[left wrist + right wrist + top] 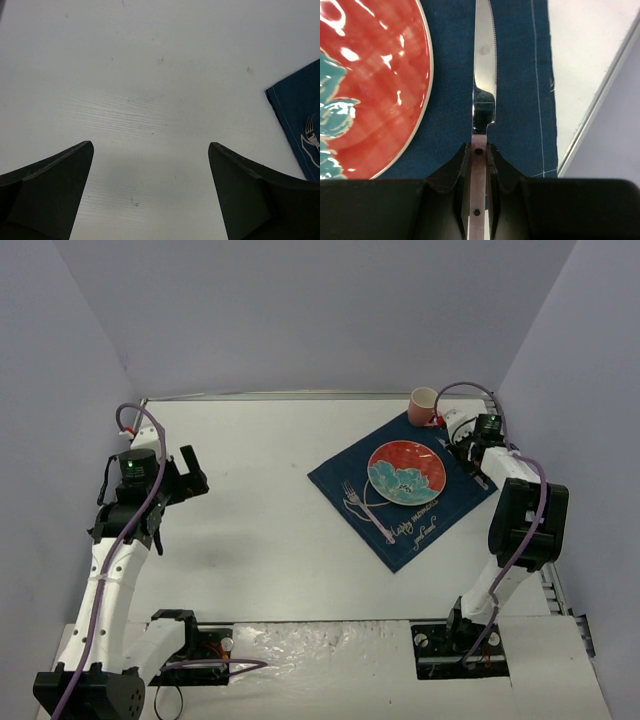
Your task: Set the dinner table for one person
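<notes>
**Place setting nearly laid, knife held beside plate**

At the far right of the flat white dinner table [250, 530] lies a woven navy cloth [440, 510] bearing a glossy round red plate [406, 472]. A pink cup [424, 405] stands at its far corner. The right gripper [479, 150] is clamped on a serrated steel knife [484, 60], just right of the plate. The left gripper [150, 145] is spread, empty. Releasing the knife likely remains.

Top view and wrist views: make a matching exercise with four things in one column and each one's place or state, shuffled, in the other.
Things
1. plate
2. cup
3. knife
4. left claw

Place or state
A. open, over the white tabletop
B. at the far corner of the cloth
C. on the middle of the cloth
D. gripped by the right claw, beside the plate

Pairs: 1-C, 2-B, 3-D, 4-A
</notes>
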You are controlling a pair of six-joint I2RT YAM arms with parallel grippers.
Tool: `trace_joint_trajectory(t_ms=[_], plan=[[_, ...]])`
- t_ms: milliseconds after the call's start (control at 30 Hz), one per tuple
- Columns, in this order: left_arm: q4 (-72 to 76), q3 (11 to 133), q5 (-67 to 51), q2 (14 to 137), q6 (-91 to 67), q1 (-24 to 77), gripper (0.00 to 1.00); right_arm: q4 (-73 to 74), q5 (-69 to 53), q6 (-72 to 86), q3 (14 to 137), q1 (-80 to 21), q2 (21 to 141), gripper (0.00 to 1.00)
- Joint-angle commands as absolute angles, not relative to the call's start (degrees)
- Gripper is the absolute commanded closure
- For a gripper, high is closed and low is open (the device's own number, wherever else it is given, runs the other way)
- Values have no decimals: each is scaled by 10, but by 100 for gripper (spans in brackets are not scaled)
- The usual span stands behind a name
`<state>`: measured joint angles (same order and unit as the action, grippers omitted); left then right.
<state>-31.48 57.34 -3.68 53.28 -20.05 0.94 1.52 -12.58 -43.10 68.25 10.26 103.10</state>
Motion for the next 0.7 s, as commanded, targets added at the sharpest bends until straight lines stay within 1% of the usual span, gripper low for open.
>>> trace_joint_trajectory(t_ms=[0,167,467,667], plan=[[-296,582,-45,549,-199,3,3,-29,-140,-476,718,120,1061,100],[-296,583,-40,560,-199,-19,3,-50,-157,-485,758,122,1097,100],[-297,584,-46,581,-202,-28,3,-89,-177,-492,770,128,1122,100],[-295,581,-45,587,-202,-29,3,-96,-193,-490,785,129,1161,100]])
